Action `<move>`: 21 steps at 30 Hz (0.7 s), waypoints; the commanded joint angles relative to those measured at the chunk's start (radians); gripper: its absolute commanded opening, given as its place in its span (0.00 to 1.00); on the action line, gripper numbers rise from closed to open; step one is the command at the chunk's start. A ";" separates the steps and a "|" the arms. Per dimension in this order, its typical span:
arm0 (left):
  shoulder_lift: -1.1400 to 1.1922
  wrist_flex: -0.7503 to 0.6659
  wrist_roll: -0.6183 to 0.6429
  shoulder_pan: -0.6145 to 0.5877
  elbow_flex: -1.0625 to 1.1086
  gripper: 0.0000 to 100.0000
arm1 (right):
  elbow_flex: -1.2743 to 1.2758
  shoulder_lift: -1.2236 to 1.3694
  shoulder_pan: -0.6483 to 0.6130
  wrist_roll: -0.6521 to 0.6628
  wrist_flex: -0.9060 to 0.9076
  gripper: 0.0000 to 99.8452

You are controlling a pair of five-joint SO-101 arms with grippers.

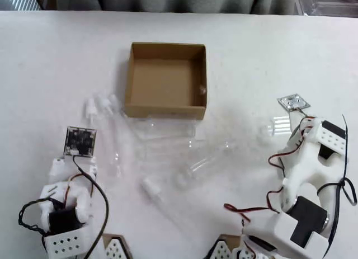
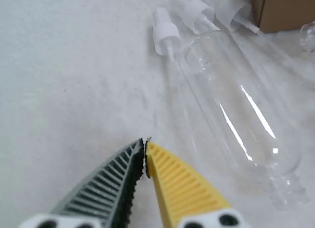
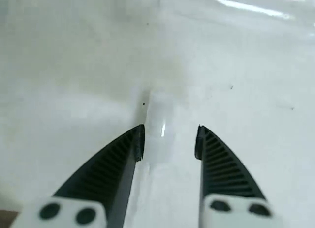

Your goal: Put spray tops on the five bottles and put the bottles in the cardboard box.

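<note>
Cardboard box (image 1: pixel 165 111) sits open on the bench (image 1: pixel 50 57), with clear bottles (image 1: pixel 198 165) lying on their sides just in front of it. Left pincer (image 2: pixel 145 151) is closed, tips touching, empty, beside one bottle (image 2: pixel 236 105) with an uncapped threaded neck. Spray tops (image 2: pixel 165 36) lie loose near the box corner. Right pincer (image 3: pixel 170 139) has its jaws spread low over the bench, with a pale blur between the tips; cannot tell what it is.

High camera overlooking table (image 1: pixel 45 57), wrist cameras close above it
</note>
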 commanded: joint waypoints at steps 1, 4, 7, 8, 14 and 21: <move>-0.013 -0.012 -0.006 -0.010 -0.003 0.02 | -0.009 -0.038 0.010 -0.023 -0.019 0.19; -0.013 -0.012 -0.006 -0.010 -0.003 0.02 | -0.009 -0.038 0.012 -0.023 -0.019 0.16; -0.013 -0.012 -0.006 -0.010 -0.003 0.02 | 0.008 -0.042 0.013 -0.023 -0.013 0.12; -0.013 -0.012 -0.006 -0.010 -0.003 0.02 | 0.021 -0.045 0.015 -0.023 -0.013 0.12; -0.013 -0.012 -0.006 -0.010 -0.003 0.02 | 0.081 -0.045 0.024 -0.021 -0.018 0.12; -0.013 -0.012 -0.006 -0.010 -0.003 0.02 | 0.101 -0.028 0.024 -0.023 -0.065 0.12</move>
